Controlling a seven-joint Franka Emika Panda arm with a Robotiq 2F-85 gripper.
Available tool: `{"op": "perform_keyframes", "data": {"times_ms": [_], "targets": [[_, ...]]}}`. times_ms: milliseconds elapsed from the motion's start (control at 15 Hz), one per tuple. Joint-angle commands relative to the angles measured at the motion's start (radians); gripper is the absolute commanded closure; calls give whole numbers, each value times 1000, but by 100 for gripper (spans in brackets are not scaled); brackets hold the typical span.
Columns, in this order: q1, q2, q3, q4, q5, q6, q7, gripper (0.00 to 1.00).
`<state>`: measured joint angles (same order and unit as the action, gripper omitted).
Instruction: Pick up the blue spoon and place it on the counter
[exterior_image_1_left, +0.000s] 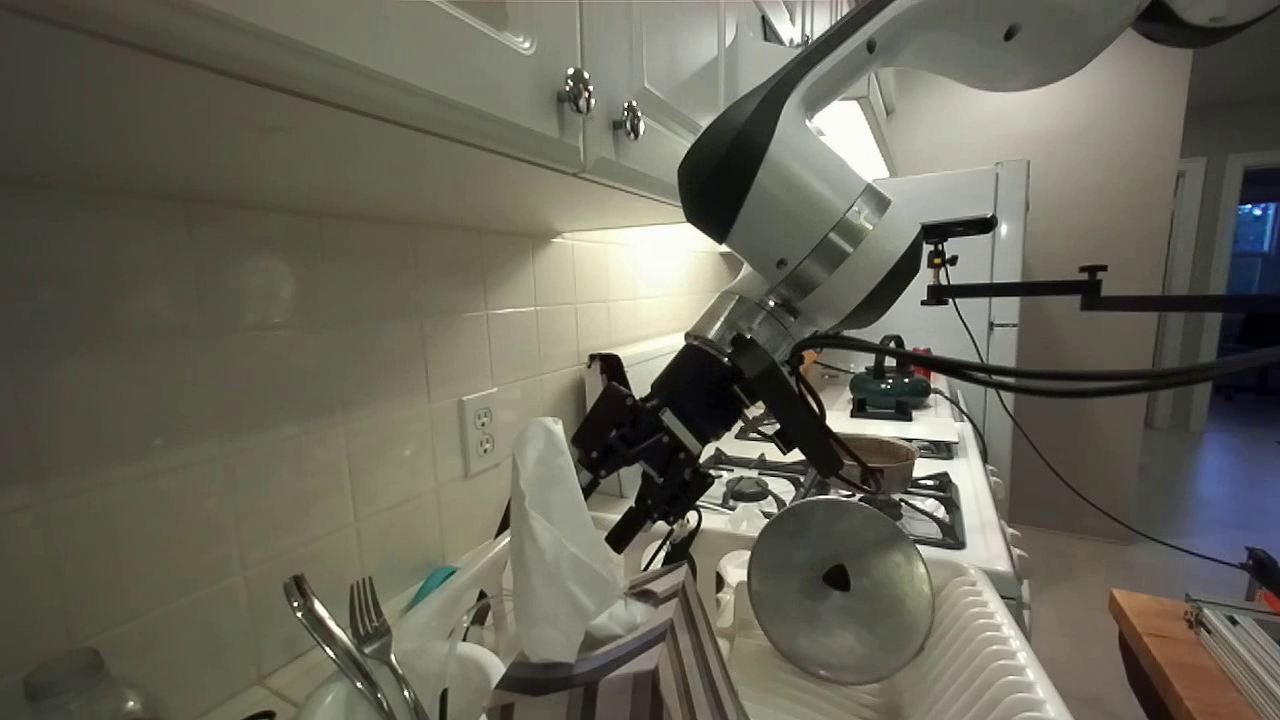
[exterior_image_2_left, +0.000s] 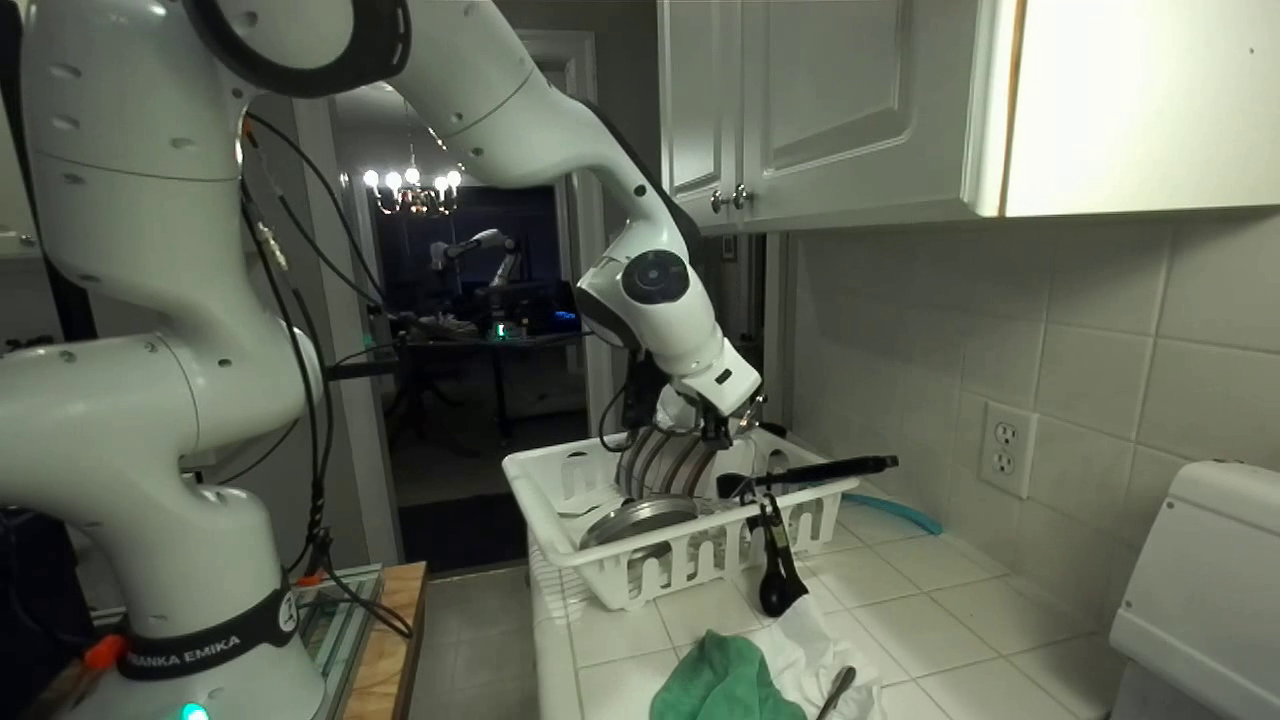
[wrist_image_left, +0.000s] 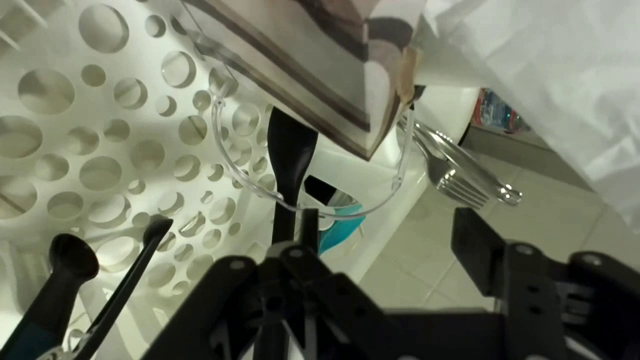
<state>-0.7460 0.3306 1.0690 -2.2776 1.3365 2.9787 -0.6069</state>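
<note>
Teal spoon sits ahead of the gripper in wrist view, fingers parted, empty (presumably to straddle it).

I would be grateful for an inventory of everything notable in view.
Dish rack: one, white, on counter
Blue spoon: one, teal, at rack edge
Metal utensils: several, silver, rack edge and counter
Metal lid: one, grey, in rack
Striped item: one, brownish, in rack
Cooking utensils: several, black, at rack
Cloth or paper: at least two, white, rack and counter
Towel: one, green, on counter
Stove: one, white, near rack
Pot: one, brown, on stove
Kettle: one, dark green, behind pot
Outlet: one, white, on wall
Cupboards: several, white, above counter
Chandelier: one, lit white, background
Arm: one, mostly white, above rack
Gripper: one, black, open above rack
</note>
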Motion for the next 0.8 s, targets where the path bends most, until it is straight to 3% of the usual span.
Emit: {"op": "perform_keyframes", "data": {"times_ms": [0,267,400,600,733], "targets": [[123,42,-97,28,-202,47,78,2],[333,60,-263,50,-402,192,148,0],[434,37,-362,39,-456,185,202,0],[475,-36,-390,-31,-458,170,175,0],[459,-132,-374,-103,-435,160,152,0]]}}
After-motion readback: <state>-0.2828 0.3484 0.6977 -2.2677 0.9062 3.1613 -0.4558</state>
